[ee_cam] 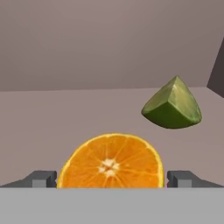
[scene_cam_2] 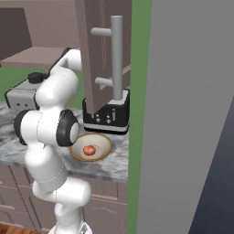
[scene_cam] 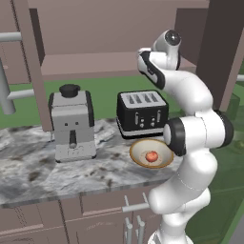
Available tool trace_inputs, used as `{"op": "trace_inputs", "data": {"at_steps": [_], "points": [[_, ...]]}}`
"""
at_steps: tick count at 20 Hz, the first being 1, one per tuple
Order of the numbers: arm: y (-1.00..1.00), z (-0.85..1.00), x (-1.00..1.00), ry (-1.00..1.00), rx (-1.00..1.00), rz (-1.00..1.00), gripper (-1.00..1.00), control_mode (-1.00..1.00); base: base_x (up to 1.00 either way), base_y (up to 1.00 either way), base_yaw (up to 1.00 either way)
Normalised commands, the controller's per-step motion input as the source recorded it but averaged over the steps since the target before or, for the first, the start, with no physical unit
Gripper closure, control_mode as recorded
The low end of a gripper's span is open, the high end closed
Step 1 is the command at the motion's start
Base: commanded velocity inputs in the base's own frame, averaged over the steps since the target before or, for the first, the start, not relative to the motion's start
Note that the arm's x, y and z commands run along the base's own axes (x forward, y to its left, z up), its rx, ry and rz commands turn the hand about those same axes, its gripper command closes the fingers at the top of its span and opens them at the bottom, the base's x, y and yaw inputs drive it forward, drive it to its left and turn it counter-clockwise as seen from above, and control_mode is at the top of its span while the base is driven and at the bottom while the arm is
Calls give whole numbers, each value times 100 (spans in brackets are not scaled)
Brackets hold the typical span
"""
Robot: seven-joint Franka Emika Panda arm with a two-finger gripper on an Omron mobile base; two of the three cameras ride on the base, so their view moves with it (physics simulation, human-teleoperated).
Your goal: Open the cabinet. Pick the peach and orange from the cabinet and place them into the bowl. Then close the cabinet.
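I see my claw (ee_cam: 112,178) spread wide around the orange (ee_cam: 111,161), apparently not touching; beyond the orange sits a green fruit (ee_cam: 172,105); the peach (scene_cam: 151,156) lies in the bowl (scene_cam: 138,148).

A black four-slot toaster (scene_cam: 142,113) stood on the marbled grey tabletop (scene_cam: 28,167), toward its back. To its left, well apart, sat a grey coffee machine (scene_cam: 72,125) with a black round cap on top. Below the tabletop ran brown under-counter cabinets (scene_cam: 71,219) with short grey handles. A dark green pointed fruit (ee_cam: 173,105) lay on the mauve shelf (ee_cam: 52,118).
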Motion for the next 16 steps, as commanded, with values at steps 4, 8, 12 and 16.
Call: {"op": "trace_inputs", "data": {"at_steps": [4, 8, 12, 16], "points": [[4, -30, 0, 0, -2, 0, -100, -100, 0, 0, 0], [2, -15, 0, 0, -1, 0, 100, -100, 0, 0, 0], [0, 0, 0, 0, 0, 0, 100, -100, 0, 0, 0], [0, 0, 0, 0, 0, 0, 100, -100, 0, 0, 0]]}}
